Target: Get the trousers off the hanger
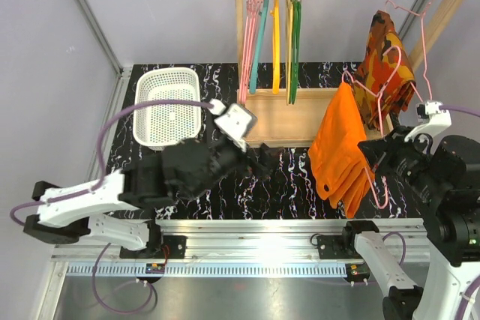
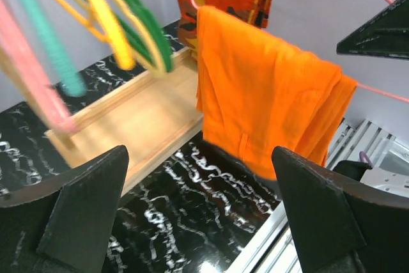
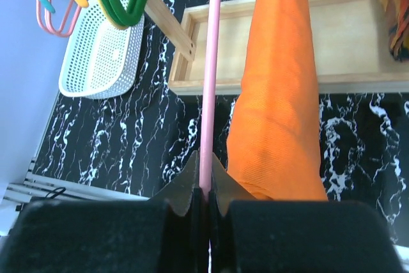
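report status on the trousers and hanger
Right gripper shut on the hanger wire. Left gripper open, short of the trousers. Trousers draped over hanger, nothing in between.

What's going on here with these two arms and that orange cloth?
The robot is working on getting the orange trousers off a thin pink hanger. Its right gripper is shut on the hanger's wire, holding it above the table with the trousers draped over it. The left gripper is wide open and holds nothing. It points at the trousers without touching them. The trousers are not yet off.
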You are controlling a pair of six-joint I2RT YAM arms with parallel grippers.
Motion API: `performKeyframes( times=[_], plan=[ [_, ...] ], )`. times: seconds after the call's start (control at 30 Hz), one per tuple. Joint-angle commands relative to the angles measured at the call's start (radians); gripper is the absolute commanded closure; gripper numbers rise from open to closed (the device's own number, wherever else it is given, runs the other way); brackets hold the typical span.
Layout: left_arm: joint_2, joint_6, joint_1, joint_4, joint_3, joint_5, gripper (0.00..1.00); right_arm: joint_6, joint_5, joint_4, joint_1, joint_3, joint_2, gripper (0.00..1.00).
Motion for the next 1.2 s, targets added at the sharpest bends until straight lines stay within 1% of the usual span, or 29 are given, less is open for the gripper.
performKeyframes(
  times=[0.0, 0.1, 0.13, 0.17, 0.27, 0.37, 0.5, 0.67, 0.73, 0.93, 1.1, 1.17],
  plan=[
    [0.065, 0.011, -0.078, 0.338, -0.061, -0.144, 0.01, 0.017, -0.017, 0.177, -0.002, 0.046, -0.031, 1.00],
    [0.180, 0.045, -0.146, 0.382, -0.024, -0.163, 0.01, 0.026, -0.025, 0.164, -0.002, 0.067, -0.031, 1.00],
    [0.207, 0.060, -0.159, 0.385, 0.017, -0.157, 0.01, 0.028, -0.025, 0.164, -0.002, 0.072, -0.034, 1.00],
    [0.261, 0.059, -0.160, 0.383, 0.036, -0.149, 0.01, 0.028, -0.025, 0.164, -0.002, 0.085, -0.034, 1.00],
    [0.332, 0.054, -0.161, 0.399, 0.097, -0.093, 0.01, 0.016, -0.031, 0.155, -0.002, 0.125, -0.031, 1.00],
    [0.382, 0.056, -0.160, 0.394, 0.169, -0.045, 0.01, 0.005, -0.005, 0.149, -0.003, 0.174, -0.023, 1.00],
    [0.459, 0.091, -0.160, 0.415, 0.208, -0.042, 0.01, 0.000, 0.006, 0.130, -0.003, 0.240, 0.000, 1.00],
    [0.511, 0.143, -0.144, 0.437, 0.226, -0.054, 0.01, 0.011, 0.027, 0.152, -0.002, 0.286, 0.003, 1.00],
    [0.531, 0.135, -0.132, 0.437, 0.244, -0.007, 0.01, 0.023, 0.038, 0.172, -0.003, 0.291, -0.002, 1.00],
    [0.563, 0.164, -0.129, 0.477, 0.269, 0.059, 0.01, 0.029, 0.034, 0.173, -0.002, 0.311, 0.006, 1.00],
    [0.602, 0.194, -0.126, 0.481, 0.292, 0.015, 0.01, 0.033, 0.028, 0.173, -0.002, 0.323, 0.001, 1.00],
    [0.613, 0.204, -0.117, 0.477, 0.306, 0.021, 0.02, 0.042, 0.012, 0.181, -0.003, 0.329, 0.000, 1.00]
  ],
)
